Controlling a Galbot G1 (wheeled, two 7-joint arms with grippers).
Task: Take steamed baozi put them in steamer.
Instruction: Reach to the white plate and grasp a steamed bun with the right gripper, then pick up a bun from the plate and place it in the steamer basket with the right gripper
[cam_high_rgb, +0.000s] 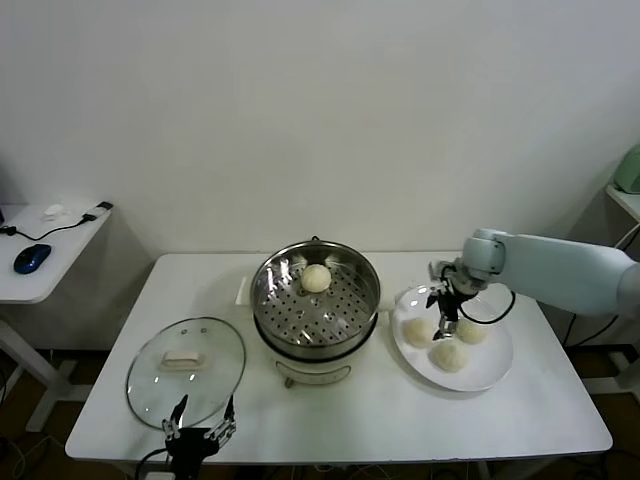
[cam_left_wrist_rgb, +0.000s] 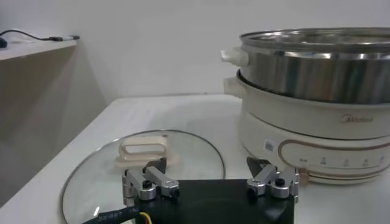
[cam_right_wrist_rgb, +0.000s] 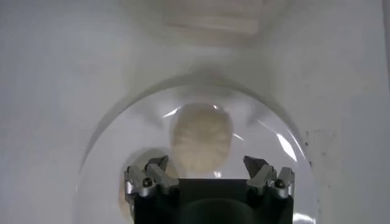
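Note:
The steel steamer (cam_high_rgb: 315, 295) sits on its cream pot base mid-table, with one baozi (cam_high_rgb: 316, 278) inside it at the back. Three baozi (cam_high_rgb: 449, 355) lie on the white plate (cam_high_rgb: 497, 366) to the right. My right gripper (cam_high_rgb: 445, 322) hovers open over the plate, above the baozi. In the right wrist view a baozi (cam_right_wrist_rgb: 201, 137) lies between and beyond the open fingertips of the right gripper (cam_right_wrist_rgb: 206, 163). My left gripper (cam_high_rgb: 201, 418) is open and empty at the table's front edge by the glass lid. The steamer also shows in the left wrist view (cam_left_wrist_rgb: 317, 67).
A round glass lid (cam_high_rgb: 186, 368) with a white handle lies at the front left, also in the left wrist view (cam_left_wrist_rgb: 141, 158). A side table with a blue mouse (cam_high_rgb: 32, 258) stands at far left.

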